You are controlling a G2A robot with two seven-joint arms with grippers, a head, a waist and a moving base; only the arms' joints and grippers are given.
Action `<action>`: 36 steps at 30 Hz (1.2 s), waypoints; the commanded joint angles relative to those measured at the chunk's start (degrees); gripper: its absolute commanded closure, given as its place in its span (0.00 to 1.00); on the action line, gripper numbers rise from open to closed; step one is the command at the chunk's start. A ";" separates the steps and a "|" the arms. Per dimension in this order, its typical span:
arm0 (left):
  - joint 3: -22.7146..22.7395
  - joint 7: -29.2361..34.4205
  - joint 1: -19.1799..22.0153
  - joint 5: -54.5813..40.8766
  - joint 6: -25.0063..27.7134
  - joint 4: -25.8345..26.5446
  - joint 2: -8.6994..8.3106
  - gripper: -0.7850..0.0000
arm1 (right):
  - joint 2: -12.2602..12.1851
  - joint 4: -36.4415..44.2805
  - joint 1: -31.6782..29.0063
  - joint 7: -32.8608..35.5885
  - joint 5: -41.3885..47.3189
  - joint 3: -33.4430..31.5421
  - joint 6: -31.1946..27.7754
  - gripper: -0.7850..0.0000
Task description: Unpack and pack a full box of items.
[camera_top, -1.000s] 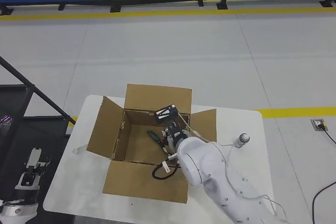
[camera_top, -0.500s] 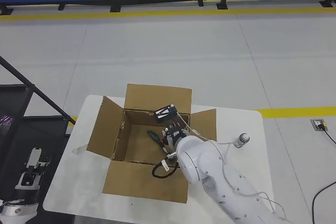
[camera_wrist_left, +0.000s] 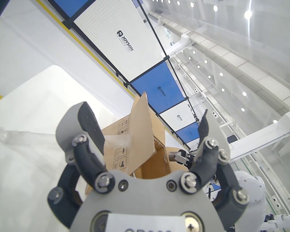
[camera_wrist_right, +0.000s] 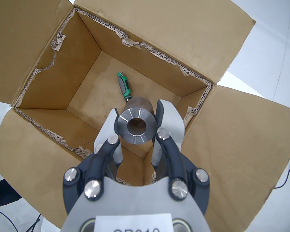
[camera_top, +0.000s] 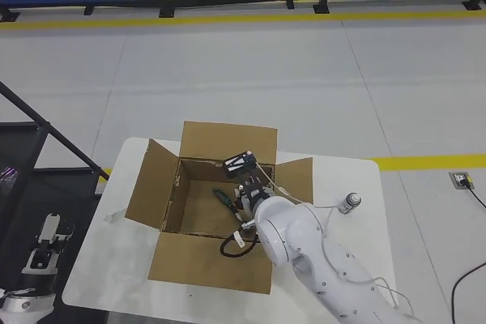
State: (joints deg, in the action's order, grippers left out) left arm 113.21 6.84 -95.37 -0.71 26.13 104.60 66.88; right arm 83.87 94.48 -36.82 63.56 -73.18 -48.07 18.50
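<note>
A short hollow steel cylinder (camera_wrist_right: pixel 137 124) is clamped between the right jaws, closed on its sides, and is held over the right half of the open brown cardboard box (camera_wrist_right: pixel 164 32). On the box floor beyond it lies a green-and-grey-handled screwdriver (camera_wrist_right: pixel 124 86). Whether the cylinder is being taken out or put in cannot be told; either way a straight vertical path, clear of the box walls, is judged to be needed next. The left jaws are spread wide and empty, well left of the box. Black handling symbols (camera_wrist_left: pixel 122 131) are printed on the box's outer wall; lettering on the wall panels (camera_wrist_left: pixel 125 40) far behind the box is not read off
</note>
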 commanded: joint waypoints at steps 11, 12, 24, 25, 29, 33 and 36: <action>0.00 0.00 0.00 0.00 0.00 0.00 0.00 0.00 | -0.38 -0.47 -4.15 -6.49 2.07 -3.14 -1.25 0.00; 0.00 0.00 0.00 0.00 0.00 0.00 0.00 0.00 | -0.41 -0.88 -4.52 -6.87 2.26 -3.32 -2.24 0.21; 0.00 0.00 0.00 0.00 0.00 0.00 0.00 0.00 | 1.70 -11.29 0.57 -8.59 6.76 -2.31 -3.98 1.00; 0.00 0.00 0.00 0.00 0.00 0.00 0.00 0.00 | 1.82 -11.43 0.86 -8.63 6.71 -2.20 -4.13 1.00; 0.00 0.00 0.00 0.00 0.00 0.00 0.00 0.00 | 2.14 -10.88 1.00 -8.89 6.36 -1.86 -5.00 1.00; 0.00 0.00 0.00 0.00 0.00 0.00 0.00 0.00 | 2.14 -7.46 -0.35 -10.26 4.21 -1.75 -5.46 1.00; 0.00 0.00 0.00 0.00 0.00 0.00 0.00 0.00 | 1.83 -2.82 -2.37 -10.80 0.67 -2.43 -4.28 1.00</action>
State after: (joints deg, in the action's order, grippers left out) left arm 113.21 6.84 -95.37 -0.71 26.13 104.60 66.88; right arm 85.78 90.35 -38.72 52.85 -71.58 -50.24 13.85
